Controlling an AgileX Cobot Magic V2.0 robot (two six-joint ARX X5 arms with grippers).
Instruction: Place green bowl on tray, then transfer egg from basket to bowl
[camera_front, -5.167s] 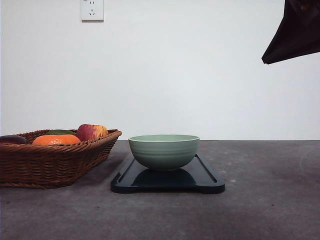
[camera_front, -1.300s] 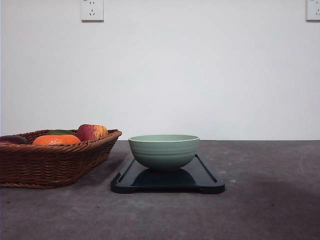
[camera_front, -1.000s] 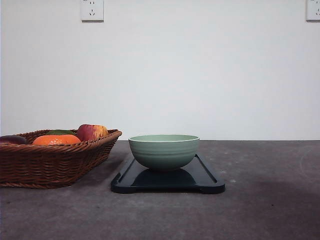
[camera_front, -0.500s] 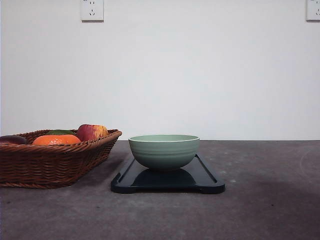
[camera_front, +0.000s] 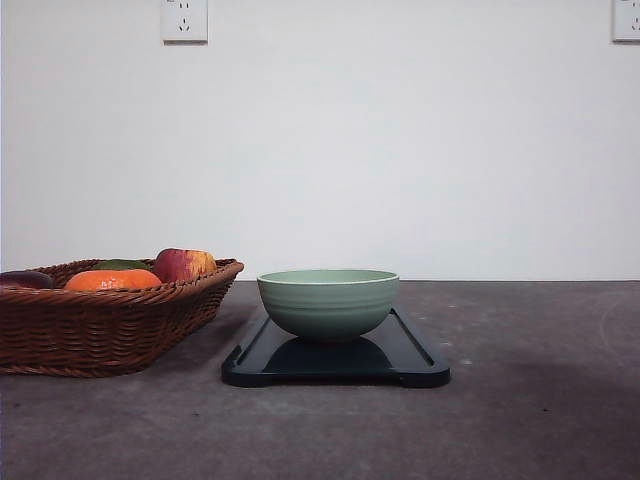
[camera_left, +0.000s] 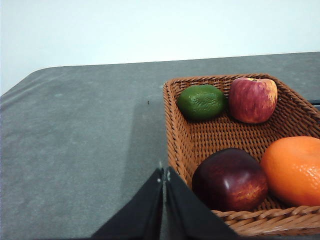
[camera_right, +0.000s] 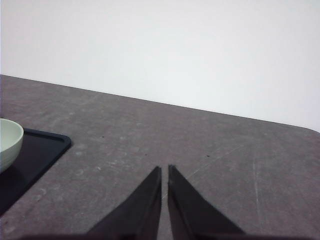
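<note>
The bowl (camera_front: 328, 303) stands upright on the tray (camera_front: 410, 362), roughly centred, with tray rim showing on both sides; I judge the first step complete. The basket (camera_front: 110, 325) sits on the counter (camera_front: 540, 420) just left of the tray, apart from it. In the left wrist view the basket (camera_left: 182, 145) holds a green fruit (camera_left: 201, 102), a red apple (camera_left: 253, 100), a dark red fruit (camera_left: 230, 180) and an orange (camera_left: 295, 170). No egg can be made out among them in any view; it most likely lies in the bowl, though that cannot be settled from here. The bowl's interior is hidden in the front view, so its contents are unconfirmed; with both arms clear of it, I judge the transfer complete. The left tool (camera_left: 164, 172) is near the basket's near corner, its fingers pressed together with only a hairline gap, gripping nothing. The right tool (camera_right: 164, 170) is over bare counter beside the tray (camera_right: 35, 155), fingers likewise closed and empty; the bowl's rim (camera_right: 10, 137) shows at that view's edge. Remaining work: none that I can see.
</note>
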